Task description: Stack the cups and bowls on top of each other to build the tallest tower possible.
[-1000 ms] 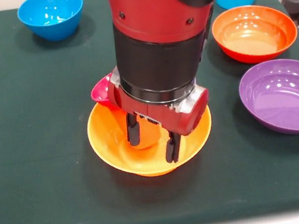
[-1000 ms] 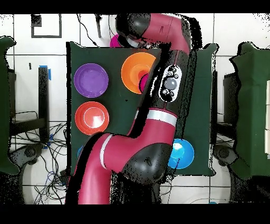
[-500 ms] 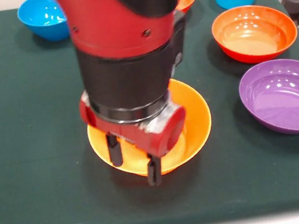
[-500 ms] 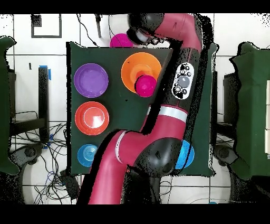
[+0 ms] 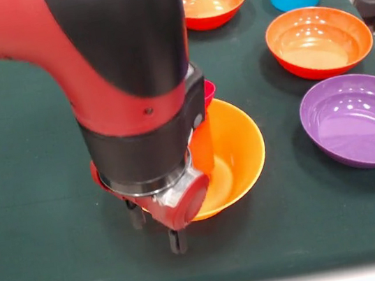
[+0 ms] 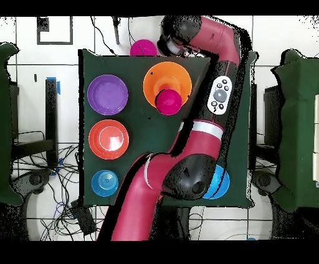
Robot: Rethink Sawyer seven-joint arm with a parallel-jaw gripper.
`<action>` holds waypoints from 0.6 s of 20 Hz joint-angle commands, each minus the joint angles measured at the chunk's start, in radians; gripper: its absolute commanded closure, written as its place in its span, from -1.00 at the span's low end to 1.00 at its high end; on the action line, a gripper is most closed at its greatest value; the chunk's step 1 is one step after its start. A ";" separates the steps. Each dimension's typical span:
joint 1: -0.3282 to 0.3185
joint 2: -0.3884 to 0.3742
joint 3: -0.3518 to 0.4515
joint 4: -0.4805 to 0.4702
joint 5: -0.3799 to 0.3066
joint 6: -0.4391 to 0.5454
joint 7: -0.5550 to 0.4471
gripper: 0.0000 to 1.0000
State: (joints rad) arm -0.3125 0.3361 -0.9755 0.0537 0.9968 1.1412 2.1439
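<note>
Robot lab: tiled floor point(image 6: 62, 37), loose cables point(image 6: 56, 187).

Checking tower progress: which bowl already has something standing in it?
The large yellow-orange bowl beside the arm: an orange cup stands inside. The other visible bowls look empty.

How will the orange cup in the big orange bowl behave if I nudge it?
Likely tippy: the cup is taller than wide and stands on the big bowl's curved floor. Probably top-heavy too, since a small magenta bowl seems to sit on it and may slide off. Its glossy plastic looks light and slippery.
</note>
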 commanded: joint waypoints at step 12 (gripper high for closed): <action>-0.065 0.169 -0.271 -0.040 0.284 -0.129 -0.161 -1.00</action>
State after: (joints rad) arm -0.3439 0.4446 -1.1580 0.0363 1.1971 1.0398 2.1439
